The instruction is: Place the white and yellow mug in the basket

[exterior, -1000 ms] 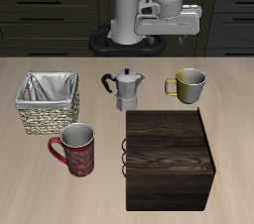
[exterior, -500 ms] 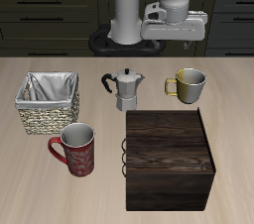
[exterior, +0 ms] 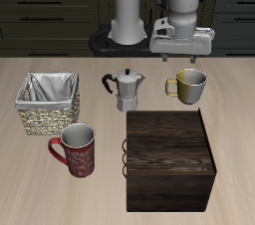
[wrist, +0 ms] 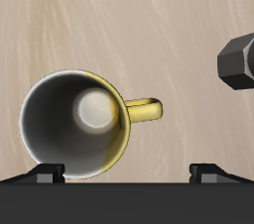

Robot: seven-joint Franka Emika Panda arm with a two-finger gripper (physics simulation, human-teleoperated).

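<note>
The two-finger gripper (exterior: 182, 58), jaws apart, hangs above the ungrasped small yellow mug (exterior: 189, 86); the square wicker basket (exterior: 47, 106) waits well apart.

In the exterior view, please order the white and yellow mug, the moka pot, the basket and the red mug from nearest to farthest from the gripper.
Measured from the gripper:
1. The white and yellow mug, directly below it.
2. The moka pot, beside that mug.
3. The red mug, nearer the table's front edge, and the basket, at the far side of the table, are too close to call.
</note>
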